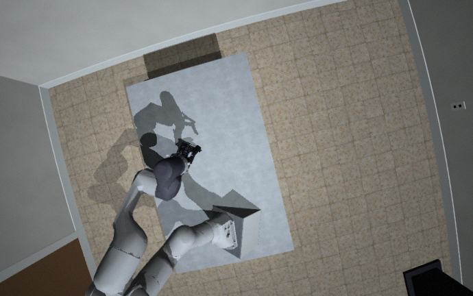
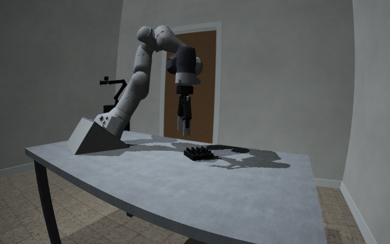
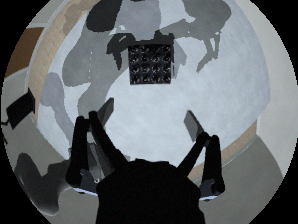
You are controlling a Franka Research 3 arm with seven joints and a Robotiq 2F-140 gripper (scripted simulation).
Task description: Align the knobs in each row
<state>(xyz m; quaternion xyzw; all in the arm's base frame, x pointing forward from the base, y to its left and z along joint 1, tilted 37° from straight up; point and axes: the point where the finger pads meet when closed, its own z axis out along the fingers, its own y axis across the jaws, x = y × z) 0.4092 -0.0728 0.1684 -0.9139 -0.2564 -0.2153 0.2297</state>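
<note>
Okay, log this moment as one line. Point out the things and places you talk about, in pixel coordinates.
claw [image 1: 195, 149] [image 2: 183, 133] [image 3: 150, 110]: open, raised | knob box [image 2: 198, 155] [image 3: 150, 65]: on table [image 1: 230, 132] [image 2: 161, 178] [image 3: 230, 100], untouched | knob directions: unreadable

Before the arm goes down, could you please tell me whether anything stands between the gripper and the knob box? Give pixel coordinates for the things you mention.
Nothing visible does: only open air separates the raised gripper [image 2: 183, 132] [image 3: 150, 110] from the knob box [image 2: 198, 155] [image 3: 150, 64] on the table [image 2: 149, 178] [image 3: 230, 80].
</note>
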